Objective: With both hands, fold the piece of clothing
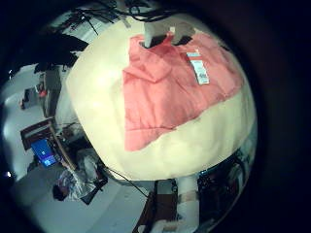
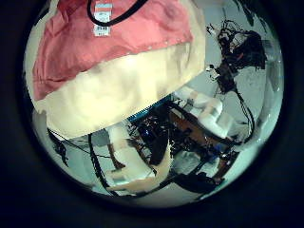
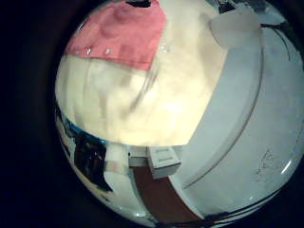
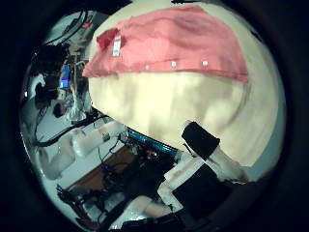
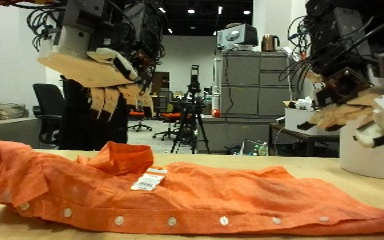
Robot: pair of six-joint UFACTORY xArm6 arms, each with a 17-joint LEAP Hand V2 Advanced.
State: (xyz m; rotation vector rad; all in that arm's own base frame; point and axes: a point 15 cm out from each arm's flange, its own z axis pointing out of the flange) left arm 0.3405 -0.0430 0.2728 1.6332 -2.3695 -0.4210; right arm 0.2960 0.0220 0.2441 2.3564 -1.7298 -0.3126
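This is a robotics lab or workshop. Beyond the counter [image 5: 365,187], grey metal cabinets [image 5: 255,100] stand against the far wall with equipment on top, office chairs [image 5: 52,112] and a tripod stand [image 5: 192,110] sit on the open floor, and rows of ceiling lights [image 5: 205,14] run overhead.

Shirt on bench, hands above.
Shirt [image 5: 179,195] lies flat on bench [image 5: 339,175]; left hand [image 5: 102,75] and right hand [image 5: 345,100] hang above it, apart.

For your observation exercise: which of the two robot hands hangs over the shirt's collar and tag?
The left hand: it hangs above the collar and tag of the orange shirt. The right hand hangs off toward the shirt's far end.
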